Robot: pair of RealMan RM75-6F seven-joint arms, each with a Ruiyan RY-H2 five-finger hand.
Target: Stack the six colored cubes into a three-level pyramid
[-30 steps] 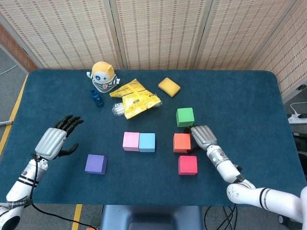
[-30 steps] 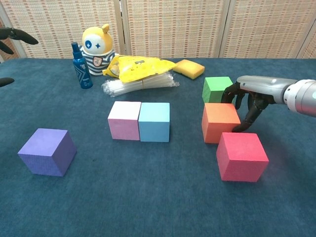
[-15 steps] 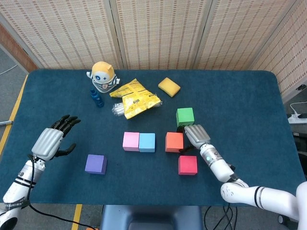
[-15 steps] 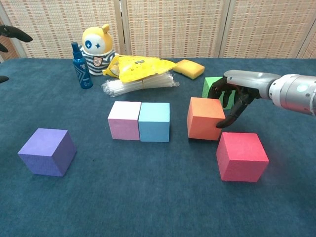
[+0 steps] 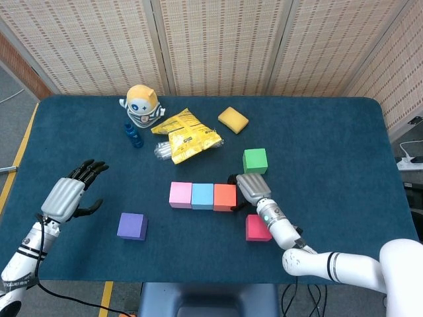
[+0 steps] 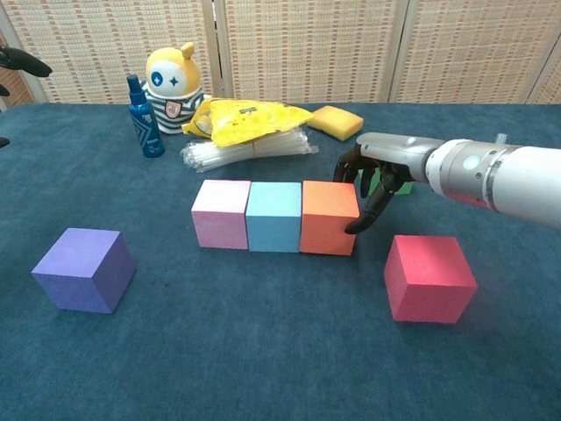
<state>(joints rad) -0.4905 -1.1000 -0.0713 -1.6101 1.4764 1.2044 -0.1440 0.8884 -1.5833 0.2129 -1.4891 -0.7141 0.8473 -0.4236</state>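
Pink cube (image 5: 180,195), light blue cube (image 5: 202,195) and orange cube (image 5: 225,197) stand in a touching row at mid-table. My right hand (image 5: 250,188) holds the orange cube between its thumb and fingers. Just behind that hand is the green cube (image 5: 255,160), mostly hidden in the chest view. In front of the hand lies the red cube (image 5: 258,228), and the purple cube (image 5: 132,226) sits alone at the front left. My left hand (image 5: 68,196) hovers open at the far left, fingers spread.
A mascot toy (image 5: 143,104), a blue bottle (image 5: 133,135), a yellow snack bag (image 5: 186,135) and a yellow sponge (image 5: 233,119) lie at the back of the blue table (image 5: 330,139). The table's front edge runs some way in front of the red and purple cubes.
My right hand has slid the orange cube leftward until it touches the light blue cube. The left hand has barely shifted.
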